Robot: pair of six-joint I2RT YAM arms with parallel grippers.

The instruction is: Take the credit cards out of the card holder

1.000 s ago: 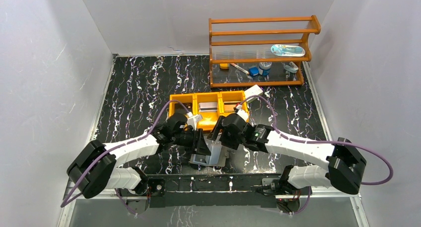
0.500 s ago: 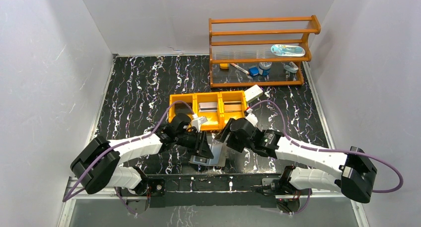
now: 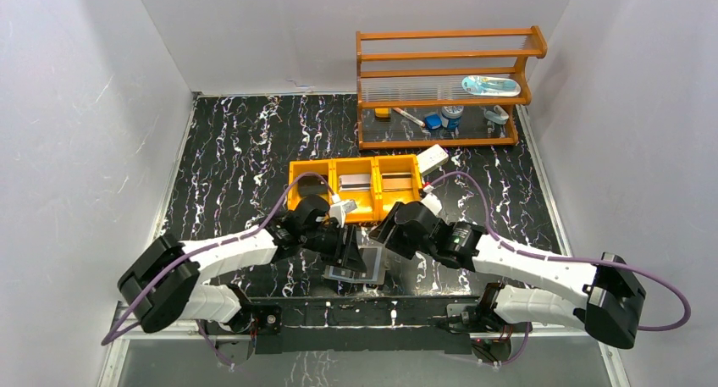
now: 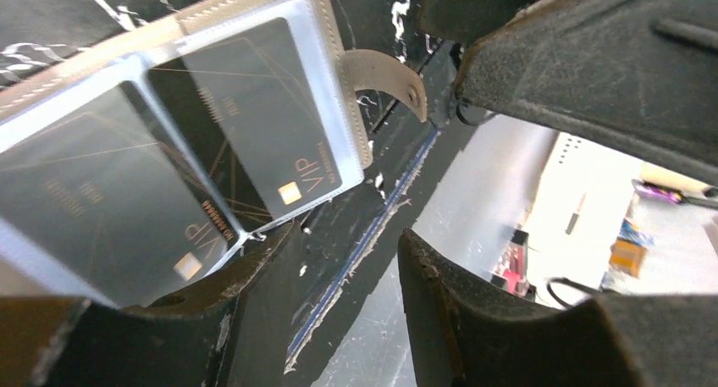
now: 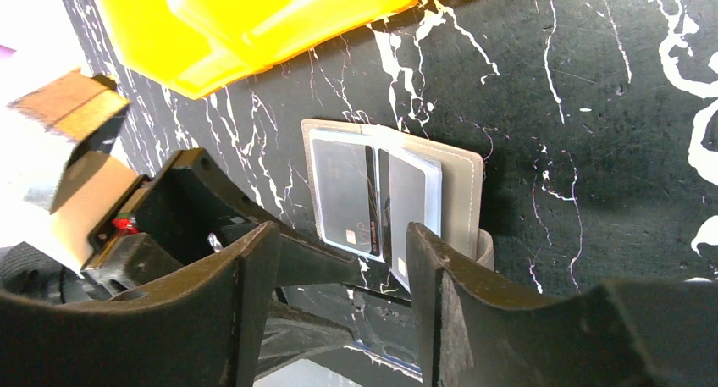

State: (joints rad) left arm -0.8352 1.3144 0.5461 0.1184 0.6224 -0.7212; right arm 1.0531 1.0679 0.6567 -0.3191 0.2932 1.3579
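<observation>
only wrist cams show credit cards [image 4: 254, 124] in card holder [image 5: 464, 179]; l gripper [image 4: 343, 234], r gripper [image 5: 343, 230] agape, empty

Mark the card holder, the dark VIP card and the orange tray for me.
card holder [image 5: 464, 202], right wrist view, bare cover edge.
dark VIP card [image 4: 254, 116], left wrist view, card middle.
orange tray [image 3: 356, 159], top view, far rim.

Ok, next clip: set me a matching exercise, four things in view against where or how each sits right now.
Things:
1. card holder
2. orange tray
3. wooden rack
4. white box

Places or states:
A. far back right of the scene
B. lying open, dark cards in its clear sleeves
C. at the tray's far right corner
D. three compartments, just behind the card holder

Pairs: 1-B; 2-D; 3-A; 4-C
</observation>
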